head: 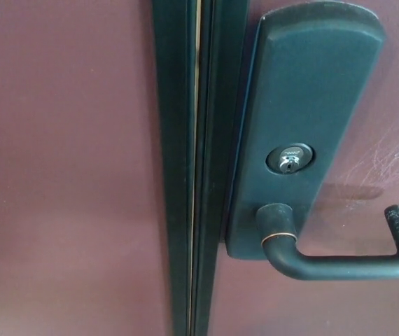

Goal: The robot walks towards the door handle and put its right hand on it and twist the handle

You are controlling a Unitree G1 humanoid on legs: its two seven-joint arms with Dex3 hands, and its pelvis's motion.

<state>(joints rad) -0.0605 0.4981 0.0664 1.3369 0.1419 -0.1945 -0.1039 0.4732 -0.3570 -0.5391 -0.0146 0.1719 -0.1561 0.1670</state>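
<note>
One handle [339, 262], dark lever, level, at lower right, its tip bent up. Plate [304, 112] above it carries a silver keyhole [288, 161]. Maroon door [66, 168]; dark frame strip [196, 168] left of plate. Neither hand shows; state of fingers cannot be told.

No legible text, brand, number or sign anywhere in the head view. Keyhole cylinder [288, 159] on the dark backplate [304, 119]: a faint engraved mark sits above the key slot, too small and blurred to read. Lever handle [339, 262]: a thin brass-coloured ring at its neck, no lettering. Maroon door surface [66, 175]: plain, with pale scuff marks only, none forming characters.
</note>
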